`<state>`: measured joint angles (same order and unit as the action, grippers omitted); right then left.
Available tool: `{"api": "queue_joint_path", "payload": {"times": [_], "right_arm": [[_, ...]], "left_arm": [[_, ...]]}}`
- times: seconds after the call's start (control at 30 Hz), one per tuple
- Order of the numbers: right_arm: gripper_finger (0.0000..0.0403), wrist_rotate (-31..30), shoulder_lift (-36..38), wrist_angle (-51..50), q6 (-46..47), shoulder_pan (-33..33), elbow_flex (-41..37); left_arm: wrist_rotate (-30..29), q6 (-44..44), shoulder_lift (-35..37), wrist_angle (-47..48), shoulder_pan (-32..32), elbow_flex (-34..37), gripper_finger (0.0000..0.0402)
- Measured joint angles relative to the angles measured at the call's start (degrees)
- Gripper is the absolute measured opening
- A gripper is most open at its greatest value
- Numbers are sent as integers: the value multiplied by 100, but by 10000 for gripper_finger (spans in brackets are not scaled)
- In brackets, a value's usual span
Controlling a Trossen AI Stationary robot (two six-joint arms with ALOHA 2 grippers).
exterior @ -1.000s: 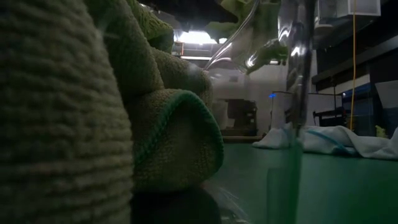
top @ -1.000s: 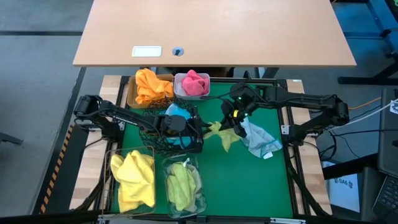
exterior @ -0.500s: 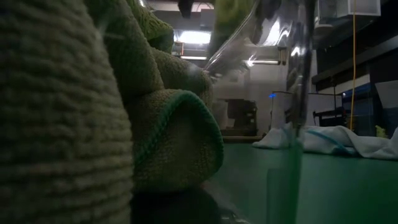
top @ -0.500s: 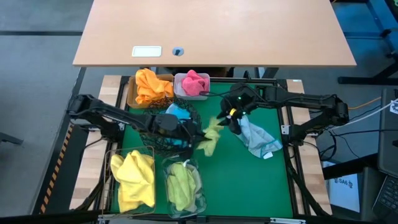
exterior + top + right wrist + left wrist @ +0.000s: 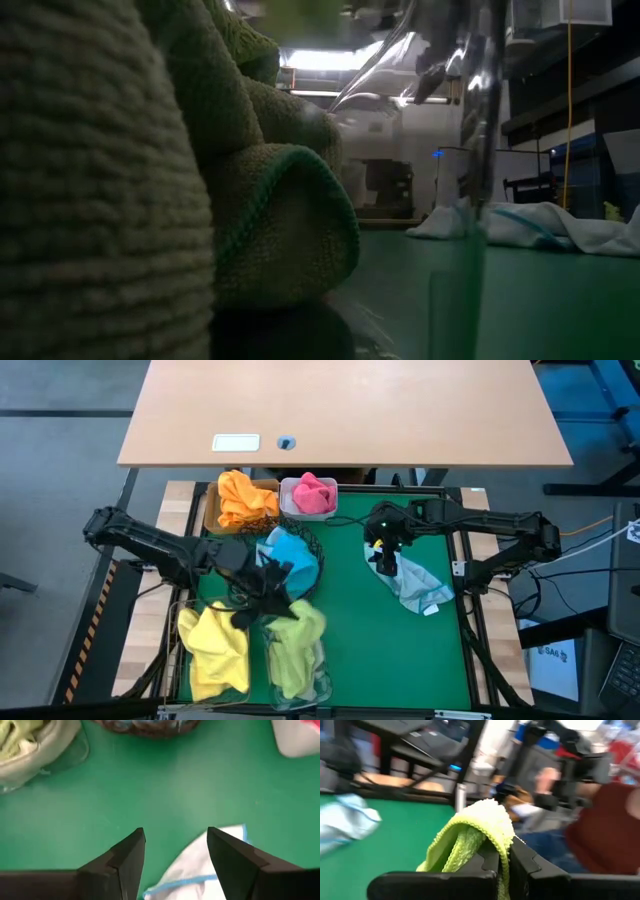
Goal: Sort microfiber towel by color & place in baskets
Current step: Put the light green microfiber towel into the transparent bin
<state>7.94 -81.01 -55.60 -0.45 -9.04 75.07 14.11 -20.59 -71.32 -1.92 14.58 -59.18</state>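
Observation:
My left gripper (image 5: 272,603) is shut on a pale green microfiber towel (image 5: 302,624), which hangs above the clear tub (image 5: 322,682) that holds more green towel. My right gripper (image 5: 175,842) stands open well above a light blue towel (image 5: 415,584) lying flat on the green mat, touching nothing. The other baskets stand at the left. A tan box holds orange towel (image 5: 240,500). A white tub holds pink towel (image 5: 312,494). A black mesh bowl holds blue towel (image 5: 290,553). A wire basket holds yellow towel (image 5: 215,645). My left gripper pinches a bunched fold of the green towel (image 5: 501,851) between its two fingers. The cloth bulges out past the fingertips and drapes over one of them. The towel is lifted clear of the mat and hangs slack over the clear tub's far rim.
The low view looks through the clear tub's wall at the green towel (image 5: 260,210) inside; the light blue towel (image 5: 540,224) lies beyond. A wooden table (image 5: 350,410) stands past the far edge. Bare green mat (image 5: 390,650) lies at the near right.
The green towel, held a second ago between both grippers at the mat's middle, has left my right gripper. My left gripper has carried it toward the near left edge to above the clear tub. My right gripper has stayed over the light blue towel.

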Motion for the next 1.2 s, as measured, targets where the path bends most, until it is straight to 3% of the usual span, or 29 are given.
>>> {"api": "queue_joint_path", "payload": {"times": [0.23,0.53,0.97,1.2], "right_arm": [[214,0,0,-263,0,2,-2],[214,14,0,-363,179,2,-4],[214,27,0,-1084,551,2,-88],[214,48,-2,-1191,755,11,-769]], "left_arm": [[131,-475,-19,298,595,0,12],[-1111,-586,-653,1567,1136,-2,13],[-1188,-1748,-1959,1630,1117,-2,16],[-1179,-1999,-2099,1601,961,-2,73]]}}
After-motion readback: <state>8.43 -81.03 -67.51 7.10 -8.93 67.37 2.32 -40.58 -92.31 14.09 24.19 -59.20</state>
